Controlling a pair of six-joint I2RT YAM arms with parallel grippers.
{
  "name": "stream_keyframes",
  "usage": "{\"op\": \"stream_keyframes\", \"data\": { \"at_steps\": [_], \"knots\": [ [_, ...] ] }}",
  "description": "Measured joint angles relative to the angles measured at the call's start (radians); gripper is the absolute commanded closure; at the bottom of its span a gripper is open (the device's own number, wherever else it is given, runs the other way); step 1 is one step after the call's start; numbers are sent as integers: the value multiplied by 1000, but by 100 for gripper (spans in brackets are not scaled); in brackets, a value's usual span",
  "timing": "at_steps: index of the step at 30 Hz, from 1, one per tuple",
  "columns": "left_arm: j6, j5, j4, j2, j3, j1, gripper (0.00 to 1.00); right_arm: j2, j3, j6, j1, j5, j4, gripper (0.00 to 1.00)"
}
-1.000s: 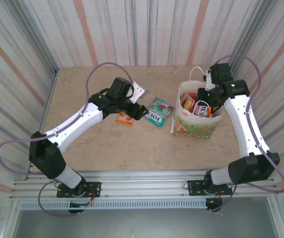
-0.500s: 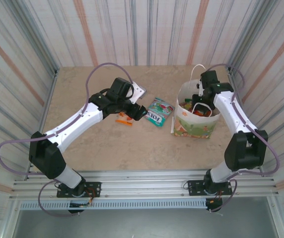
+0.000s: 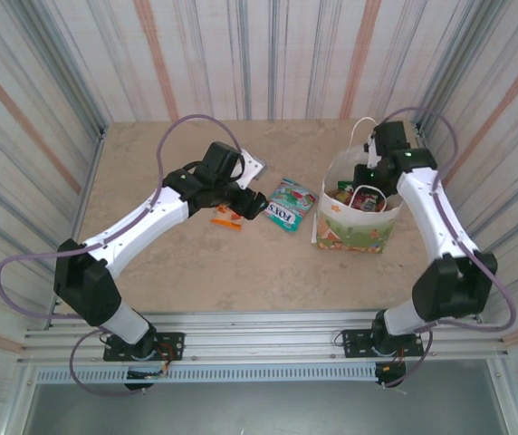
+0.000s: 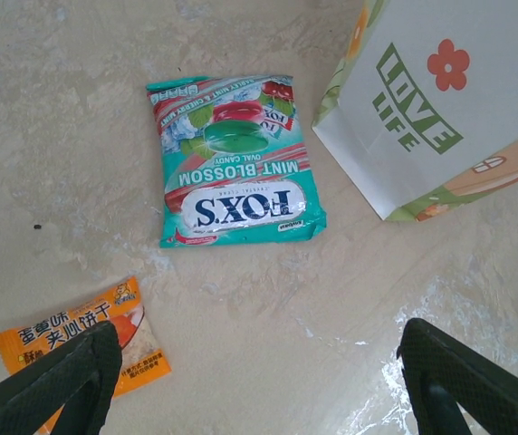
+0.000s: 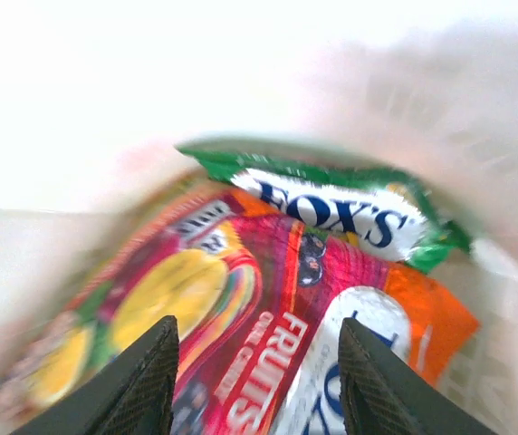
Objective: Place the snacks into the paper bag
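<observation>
- right gripper (image 3: 368, 178) sits in the mouth of the paper bag (image 3: 354, 236), right of centre in the top view. Its wrist view shows the fingers apart with nothing between them, so it reads as open and empty.
- under it, inside the bag: a green FOX'S packet (image 5: 331, 210), a red-purple "FRUITS" packet (image 5: 241, 317) and an orange packet (image 5: 426, 317), overlapping (wrist view is blurred, so the count isn't reliable).
- left gripper (image 4: 259, 340) hovers over the table (image 3: 196, 272), centre-left of the top view, fingers spread wide and holding nothing.
- two snacks lie outside the bag:
  - teal FOX'S packet (image 4: 236, 163): flat, upper centre of the left wrist view, just beside the bag's lower corner but apart from it.
  - small orange packet (image 4: 78, 322): lower left of that view, by the left finger, near the teal one but not touching it.
- step in hand (judgement): the right-side drop-off looks done, and the left arm is lined up for the next pick.
- next move calls for the left gripper to descend on one flat packet. The packet is thin and shiny, so the pinch likely needs an edge or a close against the table. Then it carries the packet to the bag's open top.
- the right arm should clear the mouth first, or the arms crowd each other there.
- risk: the bag is light paper standing upright, so a nudge at the rim could tip it.
</observation>
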Motion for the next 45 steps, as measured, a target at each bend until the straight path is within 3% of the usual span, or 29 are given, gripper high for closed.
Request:
{"op": "stream_keyframes", "data": {
  "at_steps": [8, 17, 28, 45],
  "knots": [
    [-58, 44, -64, 176, 165, 45, 24, -262, 50, -16, -33, -80, -9, 48],
    [-107, 180, -145, 420, 392, 143, 33, -418, -68, 0, -64, -258, 24, 48],
    [-122, 309, -196, 697, 607, 187, 37, -514, -139, 8, -63, -416, 80, 48],
    [-175, 346, -195, 876, 739, 154, 44, -518, -184, 6, -56, -446, 118, 47]
  ]
}}
